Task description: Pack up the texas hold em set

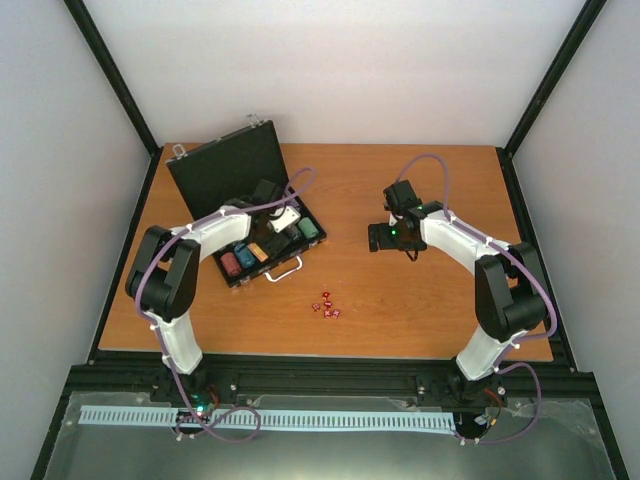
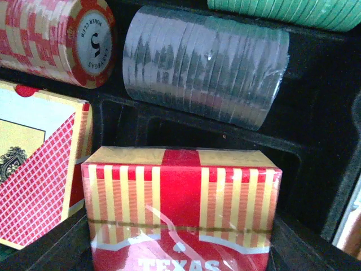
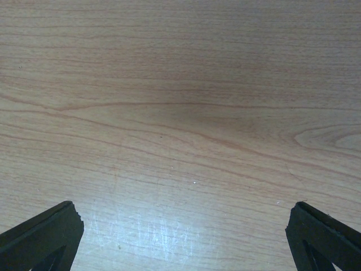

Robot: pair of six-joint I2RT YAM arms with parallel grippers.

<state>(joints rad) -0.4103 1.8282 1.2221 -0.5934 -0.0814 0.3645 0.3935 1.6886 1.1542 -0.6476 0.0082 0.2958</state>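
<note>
While the red-and-gold striped card box (image 2: 180, 214) hangs over an empty black recess of the flat black hinged briefcase (image 1: 225, 170), the left gripper (image 1: 285, 218) appears to be grasping it by its sides; only dark shapes at the lower corners of the left wrist view hint at the fingers. Just beside it on the left, a second card box with a red lattice back (image 2: 39, 169) lies tilted in its own slot. Beyond them lie a grey poker-chip stack (image 2: 206, 73), a red-and-cream poker-chip stack (image 2: 51, 39) and a green poker-chip stack (image 2: 287, 11) on their sides.

The briefcase stands open on the left of the wooden surface (image 1: 420, 300). The tiny dark-red dice (image 1: 327, 306) lie loose near its handle. The right gripper (image 3: 183, 212) hovers released and empty over bare wood, well apart from everything.

Likely trouble: if the held box comes down off-centre, a corner could catch the recess wall or ride up on the tilted neighbour, and the lid would then not close flat. The dice, being so small, could skid or roll away under a pinch.
</note>
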